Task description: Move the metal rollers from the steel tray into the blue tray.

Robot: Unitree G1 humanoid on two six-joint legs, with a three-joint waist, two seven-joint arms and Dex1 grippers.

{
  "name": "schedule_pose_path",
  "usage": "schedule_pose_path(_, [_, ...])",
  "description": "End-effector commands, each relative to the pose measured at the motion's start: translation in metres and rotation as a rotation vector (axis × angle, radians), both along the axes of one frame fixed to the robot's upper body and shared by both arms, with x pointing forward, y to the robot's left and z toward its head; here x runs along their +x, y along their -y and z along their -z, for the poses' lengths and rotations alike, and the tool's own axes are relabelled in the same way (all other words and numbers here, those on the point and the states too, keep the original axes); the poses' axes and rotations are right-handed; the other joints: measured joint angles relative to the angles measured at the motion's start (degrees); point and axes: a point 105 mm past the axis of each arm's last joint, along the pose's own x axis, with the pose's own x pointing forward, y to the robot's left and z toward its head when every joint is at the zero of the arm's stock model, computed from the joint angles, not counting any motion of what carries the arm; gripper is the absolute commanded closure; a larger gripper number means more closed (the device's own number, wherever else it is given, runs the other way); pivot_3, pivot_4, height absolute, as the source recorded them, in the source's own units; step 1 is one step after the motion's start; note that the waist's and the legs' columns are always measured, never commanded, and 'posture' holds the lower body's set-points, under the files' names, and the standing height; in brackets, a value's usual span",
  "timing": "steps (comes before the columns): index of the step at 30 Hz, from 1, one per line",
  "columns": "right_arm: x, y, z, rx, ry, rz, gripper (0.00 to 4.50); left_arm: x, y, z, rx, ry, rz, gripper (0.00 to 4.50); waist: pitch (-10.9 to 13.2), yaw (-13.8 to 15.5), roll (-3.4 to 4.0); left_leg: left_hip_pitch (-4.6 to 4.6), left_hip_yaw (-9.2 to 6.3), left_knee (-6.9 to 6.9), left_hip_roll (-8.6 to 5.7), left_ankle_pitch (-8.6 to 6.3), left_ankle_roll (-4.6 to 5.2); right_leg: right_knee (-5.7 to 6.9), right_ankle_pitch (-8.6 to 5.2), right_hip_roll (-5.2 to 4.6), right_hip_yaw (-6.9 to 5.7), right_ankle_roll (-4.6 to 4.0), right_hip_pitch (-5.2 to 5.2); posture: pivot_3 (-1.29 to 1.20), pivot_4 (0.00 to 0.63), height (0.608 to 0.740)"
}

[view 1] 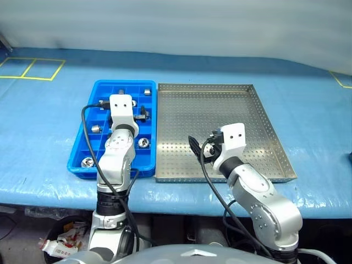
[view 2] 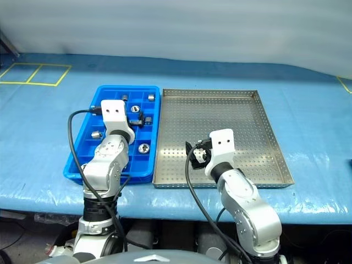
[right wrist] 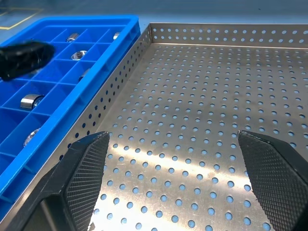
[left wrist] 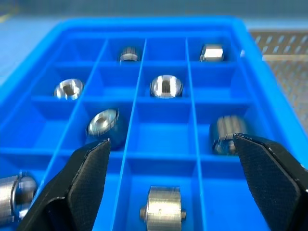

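Rollers [left wrist: 166,86] lie scattered singly in compartments of the blue tray [view 1: 82,140] — steel tray [view 1: 220,132] beside it. Left pincer [left wrist: 168,159] hangs wide, empty, over the blue tray; right pincer [right wrist: 178,163] wide, empty, over the steel tray.

Metal rollers [view 2: 144,147] sit scattered in compartments of the blue tray [view 2: 77,159], which lies edge to edge with the steel tray [view 2: 247,132]; both arms reach over them.

Workshop: blue-covered bench [view 1: 49,159] with yellow floor-style marking tape [view 1: 33,69]
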Motion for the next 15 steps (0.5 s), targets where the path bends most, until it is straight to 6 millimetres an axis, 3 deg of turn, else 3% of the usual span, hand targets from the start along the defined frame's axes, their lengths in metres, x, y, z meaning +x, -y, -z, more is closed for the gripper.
schedule_pose_path(1, [0.002,0.017,-0.021,-0.009,0.126,0.089,0.00,-0.003,0.021,-0.020,0.041,0.135,0.144,0.04,0.0,0.0,0.00,0.00,0.01,-0.01,0.00,0.00,0.00,-0.01,0.00,0.00,0.00,0.00,0.00,0.12,0.150,0.740])
schedule_pose_path(7, [-0.002,0.041,-0.022,-0.052,0.181,0.193,0.00,-0.020,0.056,-0.014,0.096,0.174,0.483,0.04,0.0,-0.2,0.02,0.01,0.03,-0.07,0.01,0.00,0.00,-0.04,-0.01,0.00,0.00,-0.02,-0.02,0.09,0.150,0.740])
schedule_pose_path(15, [-0.012,0.054,-0.002,-0.084,0.096,0.176,0.00,-0.035,0.065,0.005,0.109,0.097,0.722,0.04,0.0,-0.7,0.04,0.07,0.04,-0.07,0.05,-0.01,-0.01,-0.01,-0.03,0.00,0.01,-0.05,-0.02,0.08,0.150,0.740])
